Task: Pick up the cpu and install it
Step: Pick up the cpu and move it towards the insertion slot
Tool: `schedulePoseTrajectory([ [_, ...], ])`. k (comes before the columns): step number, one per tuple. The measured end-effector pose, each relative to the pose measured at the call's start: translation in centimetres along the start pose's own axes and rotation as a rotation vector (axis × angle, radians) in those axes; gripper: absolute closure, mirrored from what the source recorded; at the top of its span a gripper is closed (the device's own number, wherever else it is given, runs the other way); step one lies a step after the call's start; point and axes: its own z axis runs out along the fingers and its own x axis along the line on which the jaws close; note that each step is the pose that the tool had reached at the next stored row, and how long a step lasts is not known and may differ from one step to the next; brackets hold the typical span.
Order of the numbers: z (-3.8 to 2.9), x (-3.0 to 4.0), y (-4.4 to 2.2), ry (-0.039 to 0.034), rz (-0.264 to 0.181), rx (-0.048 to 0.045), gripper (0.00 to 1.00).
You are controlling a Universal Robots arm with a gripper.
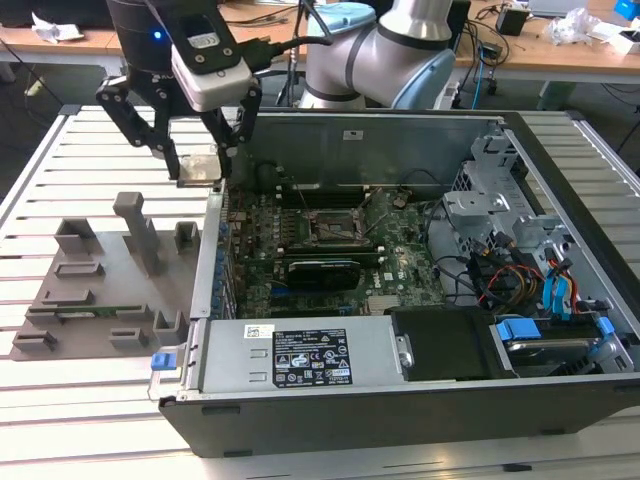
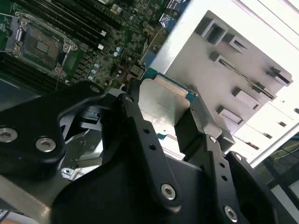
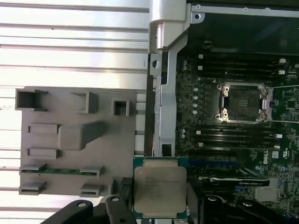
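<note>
Open PC case (image 1: 420, 120) w/ motherboard (image 1: 405, 262) beside grey fixture plate (image 1: 95, 300), gripper (image 1: 203, 170) clamped on the cpu (image 3: 160, 190), held in air approx. over case's side wall on the exterior view's left, well apart from open socket (image 3: 243, 102).

We see the end effector (image 2: 160, 119) clamping the cpu (image 2: 163, 100), its black fingers (image 2: 189, 128) pressed against two opposite edges of the chip; the pale silver top faces us, with a thin green rim showing along the far edge; on one side lies the green motherboard (image 2: 107, 42), its dark socket (image 2: 42, 44) framed in metal and well apart from the chip; on the other side a grey fixture plate (image 2: 201, 60) with raised blocks rests on the pale slatted desk (image 2: 275, 23).
</note>
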Motion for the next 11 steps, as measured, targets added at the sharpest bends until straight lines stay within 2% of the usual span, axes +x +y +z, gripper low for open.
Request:
schedulePoseTrajectory([
  [4,0.53,-0.70,0.17,0.0025,0.000,0.0000,0.45],
  [11,1.02,-3.28,0.78,0.0078,0.000,-0.0002,0.45],
])
